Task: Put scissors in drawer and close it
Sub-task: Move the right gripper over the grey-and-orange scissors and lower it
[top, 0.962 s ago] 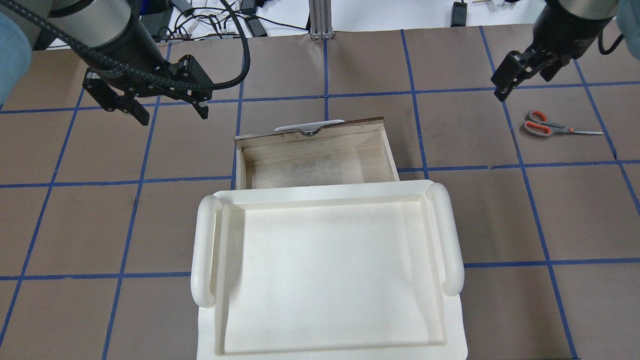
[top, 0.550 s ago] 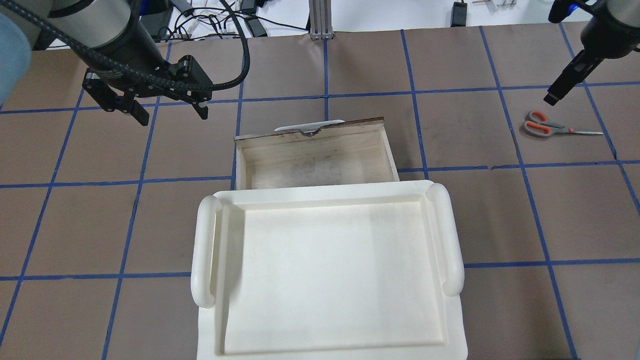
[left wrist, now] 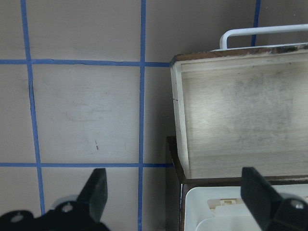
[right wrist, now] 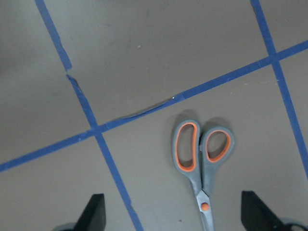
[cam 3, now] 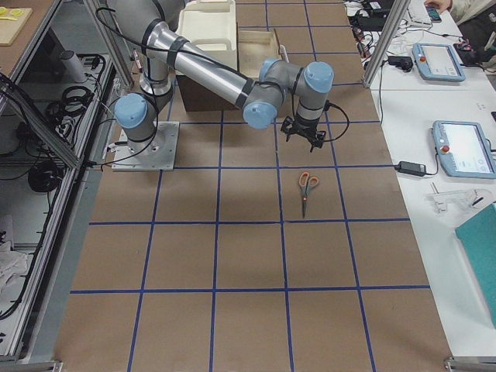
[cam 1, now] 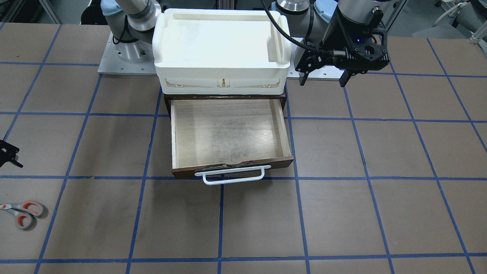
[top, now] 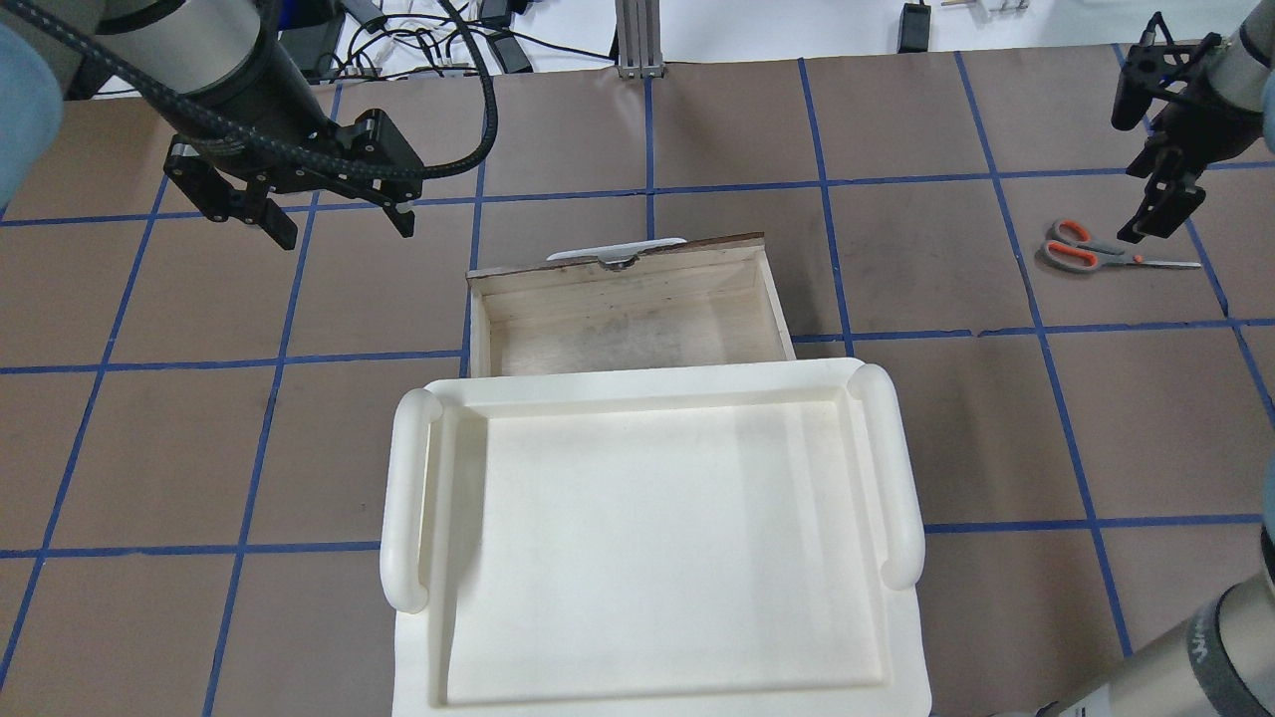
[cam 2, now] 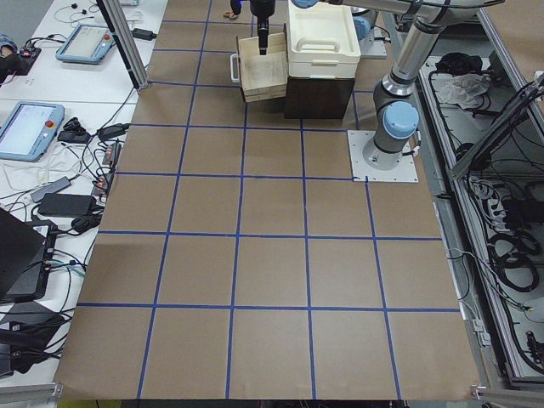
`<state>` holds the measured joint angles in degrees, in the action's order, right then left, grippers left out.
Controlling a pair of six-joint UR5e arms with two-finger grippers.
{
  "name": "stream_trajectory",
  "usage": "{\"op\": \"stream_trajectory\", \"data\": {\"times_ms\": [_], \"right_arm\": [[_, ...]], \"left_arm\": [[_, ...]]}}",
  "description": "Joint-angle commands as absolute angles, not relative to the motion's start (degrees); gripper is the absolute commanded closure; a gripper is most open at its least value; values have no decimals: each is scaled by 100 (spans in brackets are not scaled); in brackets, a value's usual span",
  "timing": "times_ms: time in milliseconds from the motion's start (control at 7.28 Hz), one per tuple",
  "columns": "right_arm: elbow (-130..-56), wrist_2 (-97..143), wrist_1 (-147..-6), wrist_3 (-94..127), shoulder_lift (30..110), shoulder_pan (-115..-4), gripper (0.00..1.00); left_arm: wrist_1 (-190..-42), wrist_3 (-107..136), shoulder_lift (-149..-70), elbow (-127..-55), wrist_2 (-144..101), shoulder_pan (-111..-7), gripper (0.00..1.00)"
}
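Observation:
The scissors [top: 1074, 252], grey handles lined orange, lie flat on the brown table at the right, blades pointing right; they also show in the front view [cam 1: 23, 214] and the right wrist view [right wrist: 202, 159]. The drawer [top: 628, 319] stands pulled open and empty, pale wood inside, with a white bar handle [cam 1: 233, 177]. My right gripper [top: 1126, 179] is open and empty, hovering over the table just beyond the scissors' handles. My left gripper [top: 344, 231] is open and empty, hovering left of the drawer's front corner.
A white plastic tray [top: 403, 498] sits on the dark cabinet above the drawer. Blue tape lines cross the brown table cover [top: 926, 428]. Cables and devices lie beyond the far table edge [top: 418, 50].
My right gripper has swung to the right and come closer to the scissors, turning as it went. The left arm, the drawer and the scissors have not moved.

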<state>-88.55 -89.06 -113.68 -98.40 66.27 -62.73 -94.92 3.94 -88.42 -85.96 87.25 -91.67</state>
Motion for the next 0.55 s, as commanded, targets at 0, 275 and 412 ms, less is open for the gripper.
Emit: {"op": "stream_trajectory", "data": {"times_ms": [0, 275, 412], "right_arm": [[-8790, -8903, -11768, -11069, 6163, -6083, 0], [-8789, -8930, -12108, -11566, 5943, -6047, 0], [-8780, -8912, -12146, -11836, 5837, -6012, 0]], "left_arm": [[-9492, 395, -8842, -8596, 8728, -9167, 0], [-9492, 396, -8842, -8596, 8719, -9167, 0], [-9492, 396, -8842, -8596, 8719, -9167, 0]]}}
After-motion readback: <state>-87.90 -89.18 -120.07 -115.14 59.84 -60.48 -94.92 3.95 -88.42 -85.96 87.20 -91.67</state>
